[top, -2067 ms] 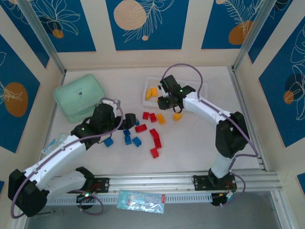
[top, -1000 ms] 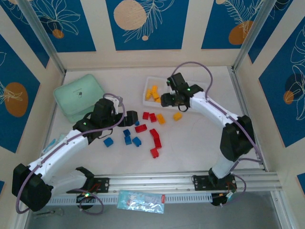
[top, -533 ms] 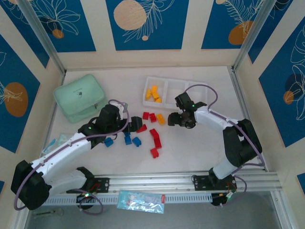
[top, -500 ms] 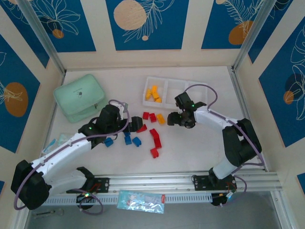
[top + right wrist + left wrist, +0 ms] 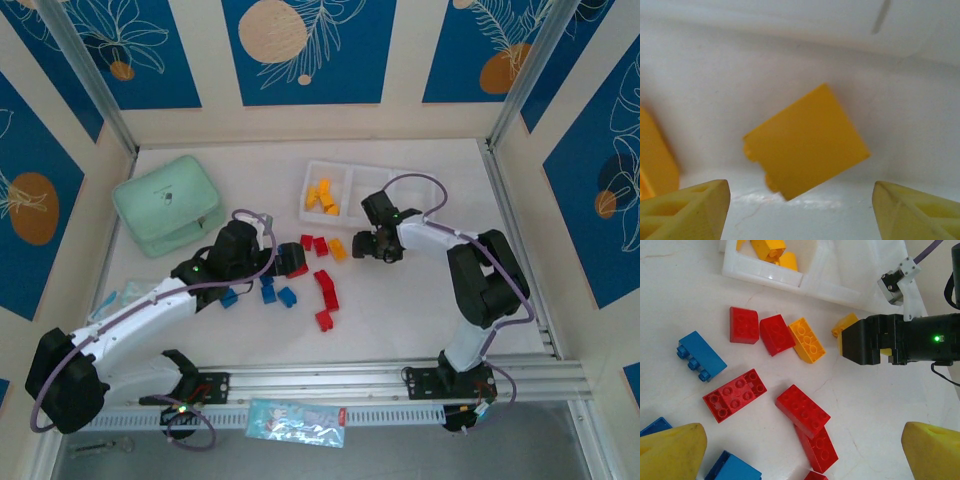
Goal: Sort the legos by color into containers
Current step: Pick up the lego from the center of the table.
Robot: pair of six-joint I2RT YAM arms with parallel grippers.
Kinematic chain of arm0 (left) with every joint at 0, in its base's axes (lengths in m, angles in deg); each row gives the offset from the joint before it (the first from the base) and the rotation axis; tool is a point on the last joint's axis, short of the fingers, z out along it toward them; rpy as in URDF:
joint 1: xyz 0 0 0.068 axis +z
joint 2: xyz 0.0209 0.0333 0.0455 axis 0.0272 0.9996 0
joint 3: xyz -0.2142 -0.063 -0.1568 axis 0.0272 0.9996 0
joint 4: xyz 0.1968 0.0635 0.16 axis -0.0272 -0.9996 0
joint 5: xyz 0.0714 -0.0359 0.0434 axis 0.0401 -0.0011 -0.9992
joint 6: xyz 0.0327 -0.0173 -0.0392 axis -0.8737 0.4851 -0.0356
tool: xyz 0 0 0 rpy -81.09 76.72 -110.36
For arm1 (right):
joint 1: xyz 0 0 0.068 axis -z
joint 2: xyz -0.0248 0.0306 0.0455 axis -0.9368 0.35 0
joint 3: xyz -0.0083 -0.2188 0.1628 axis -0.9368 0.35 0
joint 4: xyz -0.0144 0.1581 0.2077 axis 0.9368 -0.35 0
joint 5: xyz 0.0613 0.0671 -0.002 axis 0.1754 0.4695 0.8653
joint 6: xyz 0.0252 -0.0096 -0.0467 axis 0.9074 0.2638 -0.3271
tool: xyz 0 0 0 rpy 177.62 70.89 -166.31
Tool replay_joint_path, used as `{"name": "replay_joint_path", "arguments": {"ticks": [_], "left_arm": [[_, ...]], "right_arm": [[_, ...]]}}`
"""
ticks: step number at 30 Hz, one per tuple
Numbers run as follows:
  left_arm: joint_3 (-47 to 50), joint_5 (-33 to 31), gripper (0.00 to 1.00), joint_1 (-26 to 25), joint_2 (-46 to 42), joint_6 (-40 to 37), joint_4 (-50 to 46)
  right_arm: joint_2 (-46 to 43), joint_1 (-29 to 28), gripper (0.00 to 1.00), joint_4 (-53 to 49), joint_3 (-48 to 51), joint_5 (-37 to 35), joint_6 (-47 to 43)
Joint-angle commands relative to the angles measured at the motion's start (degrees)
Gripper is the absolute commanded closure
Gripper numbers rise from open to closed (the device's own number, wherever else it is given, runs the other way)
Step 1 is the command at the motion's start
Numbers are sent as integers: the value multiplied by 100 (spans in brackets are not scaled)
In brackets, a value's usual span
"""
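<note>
Your left gripper (image 5: pixel 283 258): fingers spread, empty, above the loose red and blue legos (image 5: pixel 300 285). Your right gripper (image 5: pixel 800 210): also spread, with a yellow brick (image 5: pixel 807 140) lying untouched on the table just ahead. Tray (image 5: pixel 372 190) close behind; its left compartment holds yellow bricks (image 5: pixel 322 196).

We see a mint-green box (image 5: pixel 165 205) with rounded corners, its lid down, at the far left of the white table (image 5: pixel 420 320). Behind it stand blue wall panels (image 5: pixel 308 50) with pale leaf drawings and a peach disc (image 5: pixel 272 30). A metal rail (image 5: pixel 330 380) runs along the near edge — just in front of it a clear plastic packet (image 5: pixel 297 422) lies flat. Another small packet (image 5: pixel 112 300) lies at the table's left edge.
</note>
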Motion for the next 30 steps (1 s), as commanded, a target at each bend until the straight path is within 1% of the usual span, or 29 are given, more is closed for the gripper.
{"name": "replay_joint_path", "arguments": {"ticks": [1,4,8,16,26,30], "left_arm": [[84,-127,1,-53,48,24,84],[45,-110,1,-52,95,-7,24],[-34,-116,1,-51,162,-61,-43],[-101,-113,1,-53,263,-94,-68],[-145,-152,1,-53,273,-142,-116],[-176,-179,1,-50,246,-192,-175]], "right_arm": [[111,147,25,102,-162,-103,-133],[163,162,28,248,-200,-84,-322],[275,226,29,352,-307,-121,-451],[379,246,39,361,-420,-29,-580],[54,124,54,265,-160,-45,-554],[-181,23,57,134,-95,-46,-541]]}}
